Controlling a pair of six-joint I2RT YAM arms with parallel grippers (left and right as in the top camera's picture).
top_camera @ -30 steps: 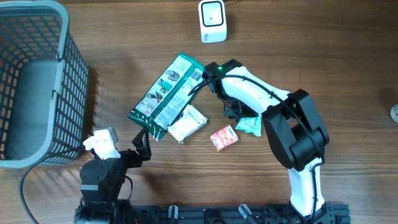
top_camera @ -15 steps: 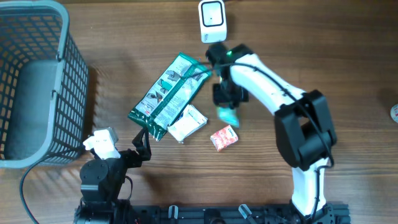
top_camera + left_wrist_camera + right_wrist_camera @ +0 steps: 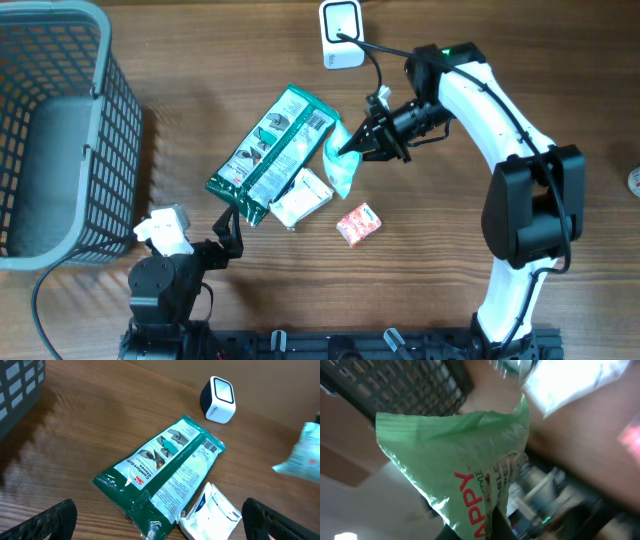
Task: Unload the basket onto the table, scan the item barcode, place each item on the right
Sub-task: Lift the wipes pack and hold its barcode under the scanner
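One pale green packet [image 3: 338, 168] hangs from my right pincer [image 3: 354, 151], whose jaws are clamped together on an edge of the film. It is lifted off the counter [image 3: 200, 60], just beside the large green pack [image 3: 270, 155]. My left pincer [image 3: 225, 238] rests near my base with its jaws wide apart, holding nothing.

The white scanner [image 3: 342, 33] stands well apart from the packet, at the far edge of the counter.

My grip is the main worry. I hold thin, limp film by one edge, so I judge a quick swing could let it slide out and drop among the white sachet [image 3: 300, 198] and red sachet [image 3: 360, 222]. The film may also fold and crease across the code.

From my wrist I see only red and dark lettering on the packet, no barcode, so I cannot tell which face carries it. Presenting the wrong side, or holding it tilted, would give no read.
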